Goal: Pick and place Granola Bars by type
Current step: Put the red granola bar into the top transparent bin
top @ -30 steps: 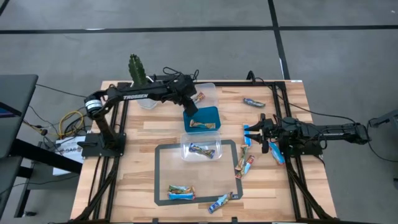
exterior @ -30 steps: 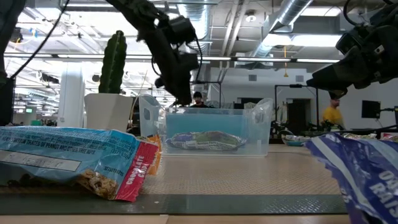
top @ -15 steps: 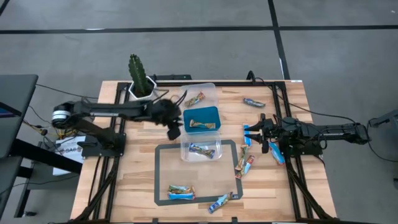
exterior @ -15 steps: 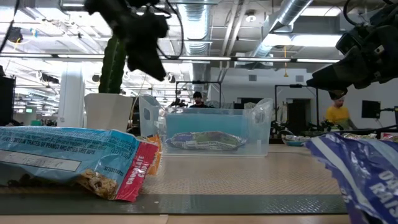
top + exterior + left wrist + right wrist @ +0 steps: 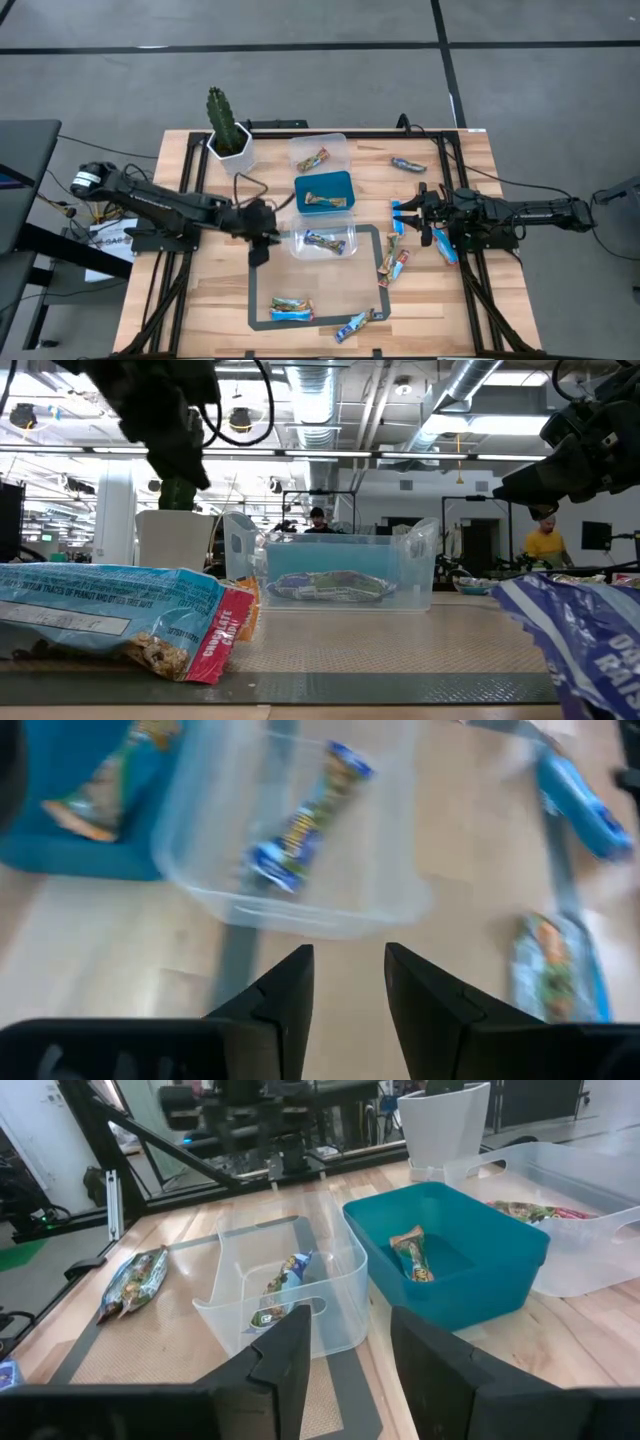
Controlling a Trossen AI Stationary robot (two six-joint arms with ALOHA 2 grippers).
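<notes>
Left gripper (image 5: 259, 240) has swung away from the blue tub (image 5: 323, 191), where it was a second ago, past the cactus pot (image 5: 227, 140) side, and now sits over the wood table (image 5: 200, 290), just beside the left edge of the clear tub (image 5: 323, 241) at the top of the grey mat (image 5: 330, 285). Its fingers (image 5: 290, 990) stand parted with nothing between them. Right gripper (image 5: 420, 215) unchanged: parked at the right side of the table, fingers (image 5: 285, 1350) apart, empty.

Granola Bars: one blue bar (image 5: 324, 241) in the clear tub, one brown-gold bar (image 5: 322, 201) in the blue tub, one red-and-green bar (image 5: 313, 159) in the far clear tub (image 5: 318, 155). Loose ones: two bars (image 5: 291, 309) side by side on the mat's lower left, a blue bar (image 5: 360, 322) at the mat's lower edge, two bars (image 5: 394, 265) at the mat's right edge, blue bars (image 5: 444, 245) near the right gripper, one bar (image 5: 407, 164) at the far right of the table.

In the low view a big blue-wrapped bar (image 5: 120, 615) fills the near left and another blue wrapper (image 5: 580, 630) the near right, blocking much of the table; the clear tub (image 5: 345, 572) sits between. A person in yellow (image 5: 545, 545) stands in the room behind
</notes>
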